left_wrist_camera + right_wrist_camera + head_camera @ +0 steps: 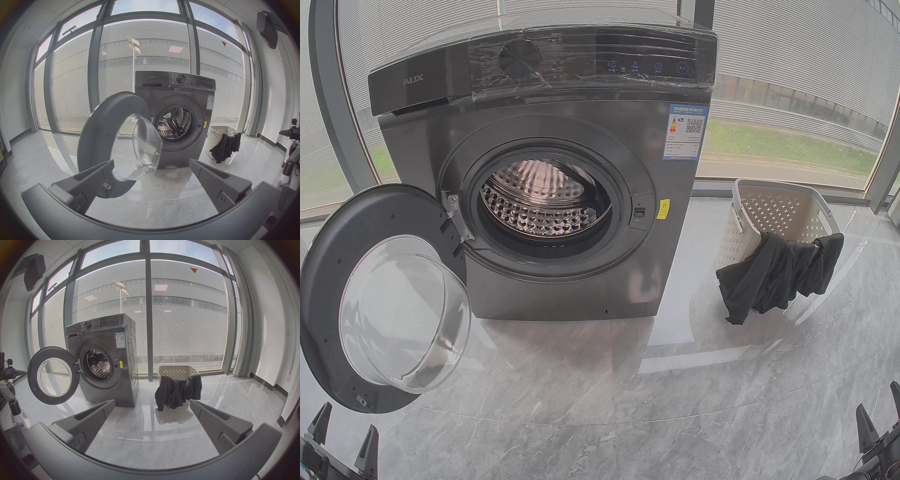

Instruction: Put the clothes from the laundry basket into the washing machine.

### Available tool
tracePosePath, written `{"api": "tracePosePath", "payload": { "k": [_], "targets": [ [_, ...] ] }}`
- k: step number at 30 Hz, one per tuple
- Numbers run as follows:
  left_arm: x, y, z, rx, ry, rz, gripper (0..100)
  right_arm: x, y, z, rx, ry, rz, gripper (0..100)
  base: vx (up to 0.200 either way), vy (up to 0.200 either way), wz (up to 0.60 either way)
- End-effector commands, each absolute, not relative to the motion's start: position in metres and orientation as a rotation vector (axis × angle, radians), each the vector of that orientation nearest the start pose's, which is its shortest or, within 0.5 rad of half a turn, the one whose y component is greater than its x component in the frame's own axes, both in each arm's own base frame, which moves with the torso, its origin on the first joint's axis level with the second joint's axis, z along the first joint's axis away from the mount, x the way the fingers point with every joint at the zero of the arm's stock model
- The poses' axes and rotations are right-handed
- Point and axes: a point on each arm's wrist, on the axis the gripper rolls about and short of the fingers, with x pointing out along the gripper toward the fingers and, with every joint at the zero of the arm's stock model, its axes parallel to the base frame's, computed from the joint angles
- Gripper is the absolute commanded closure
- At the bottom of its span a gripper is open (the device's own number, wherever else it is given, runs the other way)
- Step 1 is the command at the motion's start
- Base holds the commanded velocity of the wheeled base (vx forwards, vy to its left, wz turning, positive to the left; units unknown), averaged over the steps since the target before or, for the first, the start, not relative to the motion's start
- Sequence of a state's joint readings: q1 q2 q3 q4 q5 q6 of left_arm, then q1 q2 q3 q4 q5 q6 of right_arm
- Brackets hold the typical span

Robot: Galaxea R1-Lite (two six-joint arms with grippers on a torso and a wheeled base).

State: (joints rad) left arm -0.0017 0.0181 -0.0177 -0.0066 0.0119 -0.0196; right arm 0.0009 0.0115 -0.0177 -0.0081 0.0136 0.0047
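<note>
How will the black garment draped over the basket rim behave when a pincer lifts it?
Probably floppy: the black garment sags in folds over the rim of the laundry basket, so it should droop from one grip. Likely light, since it looks like thin cloth. Pulling it might tug or tip the basket too.

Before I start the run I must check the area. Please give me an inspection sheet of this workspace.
Surface: glossy grey marble-look floor.
Job's things: washing machine, door swung fully open, no clothes seen in the drum; white laundry basket to the robot's right of it, dark clothes draped over its front rim.
Clutter: nothing seen.
Hands: left hand open, holding nothing; right hand open, holding nothing; both away from the basket.
Cables: nothing seen.
Surroundings: tall windows behind the machine.
</note>
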Motion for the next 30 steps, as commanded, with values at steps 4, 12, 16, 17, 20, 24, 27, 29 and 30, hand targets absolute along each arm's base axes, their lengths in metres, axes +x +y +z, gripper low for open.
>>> {"api": "tracePosePath", "payload": {
  "k": [4,12,16,17,20,24,27,29,30],
  "targets": [
    [-0.0227,0.0003,0.0768,-0.02,-0.006,0.011,0,-0.0228,0.0003,0.0764,0.005,-0.009,0.015,0,0.0,-0.05,0.0],
    [-0.0227,0.0003,0.0768,-0.02,-0.006,0.011,0,-0.0228,0.0003,0.0764,0.005,-0.009,0.015,0,0.0,-0.05,0.0],
    [-0.0227,0.0003,0.0766,-0.02,-0.005,0.011,0,-0.0228,0.0003,0.0764,0.005,-0.009,0.015,0,0.0,-0.2,0.0],
    [-0.0227,0.0003,0.0768,-0.02,-0.006,0.011,0,-0.0228,0.0003,0.0764,0.005,-0.009,0.015,0,0.0,-0.2,0.0],
    [-0.0227,0.0003,0.0768,-0.02,-0.006,0.011,0,-0.0228,0.0003,0.0764,0.005,-0.009,0.015,0,0.0,-0.2,0.0],
    [-0.0227,0.0003,0.0768,-0.022,-0.006,0.011,0,-0.0228,0.0003,0.0764,0.005,-0.009,0.015,0,0.0,-0.2,0.0],
    [-0.0227,0.0003,0.0768,-0.022,-0.006,0.011,0,-0.0228,0.0003,0.0764,0.005,-0.009,0.015,0,0.0,-0.2,0.0],
    [-0.0227,0.0003,0.0768,-0.022,-0.006,0.011,0,-0.0228,0.0003,0.0764,0.005,-0.009,0.015,0,0.0,-0.2,0.0],
    [-0.0228,0.0003,0.0766,-0.022,-0.006,0.011,0,-0.0228,0.0003,0.0764,0.005,-0.009,0.015,0,0.0,-0.2,0.0]
  ]
}}
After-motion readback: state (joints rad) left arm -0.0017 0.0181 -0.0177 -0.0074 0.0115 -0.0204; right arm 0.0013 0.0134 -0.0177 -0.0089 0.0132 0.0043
